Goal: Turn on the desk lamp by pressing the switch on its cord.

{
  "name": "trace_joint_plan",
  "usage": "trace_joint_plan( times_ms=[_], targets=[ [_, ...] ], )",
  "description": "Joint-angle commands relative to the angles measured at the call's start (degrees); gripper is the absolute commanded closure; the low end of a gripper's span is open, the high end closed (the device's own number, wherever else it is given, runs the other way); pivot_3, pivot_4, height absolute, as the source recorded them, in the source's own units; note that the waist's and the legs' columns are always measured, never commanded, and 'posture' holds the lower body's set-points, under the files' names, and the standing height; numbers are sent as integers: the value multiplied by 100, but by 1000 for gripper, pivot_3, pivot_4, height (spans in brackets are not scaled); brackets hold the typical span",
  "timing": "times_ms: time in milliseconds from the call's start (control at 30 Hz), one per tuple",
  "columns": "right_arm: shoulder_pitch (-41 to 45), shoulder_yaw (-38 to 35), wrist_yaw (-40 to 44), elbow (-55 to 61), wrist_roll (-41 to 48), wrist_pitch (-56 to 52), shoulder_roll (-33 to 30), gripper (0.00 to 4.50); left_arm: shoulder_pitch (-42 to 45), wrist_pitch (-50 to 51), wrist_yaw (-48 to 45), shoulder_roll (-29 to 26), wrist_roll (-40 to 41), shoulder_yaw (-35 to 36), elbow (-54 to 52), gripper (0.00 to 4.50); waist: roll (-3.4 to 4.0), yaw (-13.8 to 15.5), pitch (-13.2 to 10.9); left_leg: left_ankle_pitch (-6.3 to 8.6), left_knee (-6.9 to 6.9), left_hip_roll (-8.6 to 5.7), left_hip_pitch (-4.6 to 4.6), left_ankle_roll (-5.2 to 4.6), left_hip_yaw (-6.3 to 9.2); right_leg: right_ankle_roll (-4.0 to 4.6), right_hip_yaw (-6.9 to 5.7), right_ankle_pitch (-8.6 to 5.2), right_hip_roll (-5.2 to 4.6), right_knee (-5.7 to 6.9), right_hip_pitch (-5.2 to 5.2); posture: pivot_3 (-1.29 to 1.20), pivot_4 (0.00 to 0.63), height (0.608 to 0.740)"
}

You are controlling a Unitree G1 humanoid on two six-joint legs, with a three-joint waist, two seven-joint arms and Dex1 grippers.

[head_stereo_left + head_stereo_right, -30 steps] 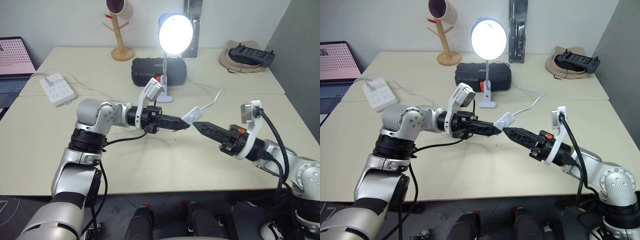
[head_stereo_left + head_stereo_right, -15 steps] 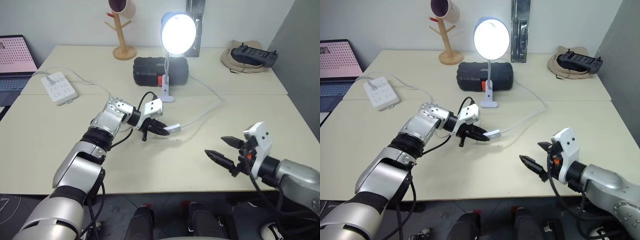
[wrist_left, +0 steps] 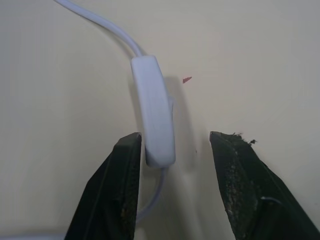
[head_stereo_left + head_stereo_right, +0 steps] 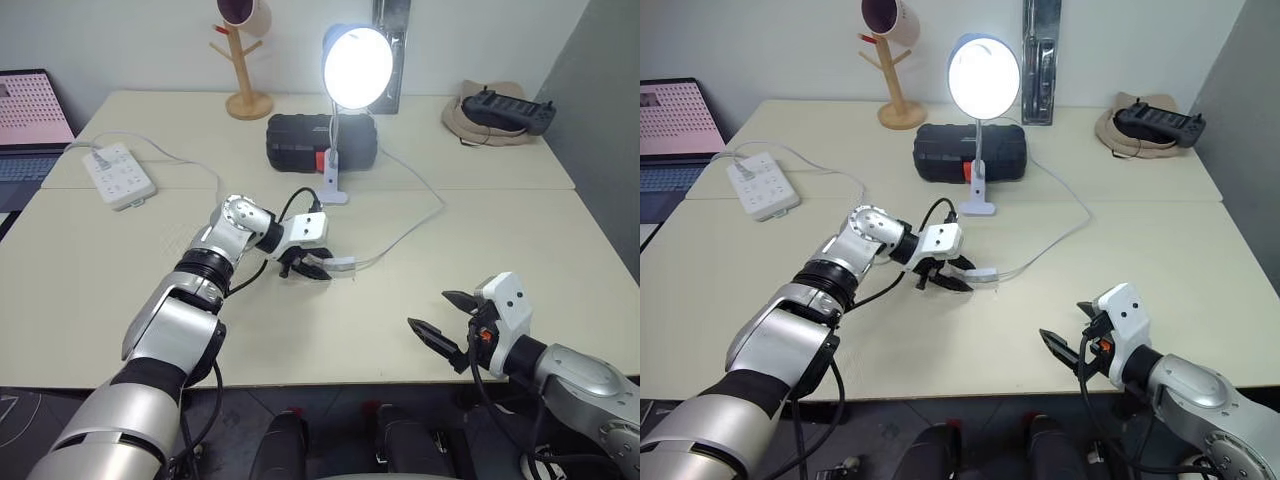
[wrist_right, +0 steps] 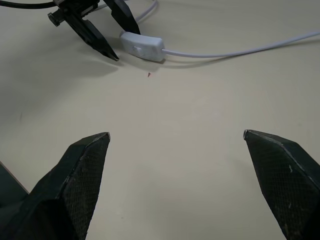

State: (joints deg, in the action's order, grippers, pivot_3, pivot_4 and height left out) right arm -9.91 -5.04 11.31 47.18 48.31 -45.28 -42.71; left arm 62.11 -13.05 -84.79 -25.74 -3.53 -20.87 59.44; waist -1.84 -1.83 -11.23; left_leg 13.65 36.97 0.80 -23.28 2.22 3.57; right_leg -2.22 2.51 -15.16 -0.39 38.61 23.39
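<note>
The switch (image 3: 153, 110) lay flat on the worktop (image 4: 120, 300), between the parted fingers of the left gripper (image 4: 952, 277); in the left wrist view one finger (image 3: 112, 190) stood just beside or touching its end, the other (image 3: 245, 185) apart from it, so the jaws were apart and clamped on nothing. The cord (image 4: 410, 225) left both ends of the switch, one run curving away from the left gripper toward the desk lamp (image 4: 352, 68), which stood lit beyond that gripper. The right gripper (image 4: 445, 315) hovered over the near edge of the worktop, well apart from the switch, its fingers spread wide and empty. Behind the lamp lay a black case (image 4: 295, 142); farther off from the left gripper were a white power strip (image 4: 118, 176), a wooden mug tree (image 4: 243, 60) and a laptop (image 4: 30, 125).
</note>
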Motion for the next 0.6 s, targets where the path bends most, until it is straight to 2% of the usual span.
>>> trace_joint_plan(
  times_ms=[33,100,233,333,433,600],
  targets=[
    [186,-176,383,-122,-98,175,-18,0,-4,221,-174,-280,185,322,-705,1258,0,3,0,0,1,1,0,0,1,0,-1,0,0,2,0,0,150,740],
    [292,-85,416,-165,-197,160,34,0,-185,466,-227,-487,270,458,-1108,811,0,5,0,0,2,0,2,0,1,0,1,0,-1,3,-1,0,150,740],
    [633,180,656,-500,-505,266,156,0,-1396,2322,118,-1294,877,1207,-3590,52,2,-80,0,0,-4,7,18,0,-11,4,12,-2,0,10,-2,0,150,740],
    [606,408,762,-548,-927,377,137,0,-2182,3468,738,-1523,1232,1736,-4806,52,3,-87,0,0,-7,15,23,1,-1,17,1,-10,1,27,-2,0,150,740],
    [672,371,582,-794,-1156,384,367,0,-3058,4551,1721,-1437,1547,2455,-5786,52,3,-26,0,0,-5,14,24,1,13,19,-10,-12,2,28,-5,0,150,740],
    [700,170,511,-768,-1166,232,605,0,-4131,5352,2770,-1239,1833,3053,-7005,52,2,24,0,-1,2,27,38,2,9,13,-3,-8,-8,30,-20,0,150,740]
  ],
)
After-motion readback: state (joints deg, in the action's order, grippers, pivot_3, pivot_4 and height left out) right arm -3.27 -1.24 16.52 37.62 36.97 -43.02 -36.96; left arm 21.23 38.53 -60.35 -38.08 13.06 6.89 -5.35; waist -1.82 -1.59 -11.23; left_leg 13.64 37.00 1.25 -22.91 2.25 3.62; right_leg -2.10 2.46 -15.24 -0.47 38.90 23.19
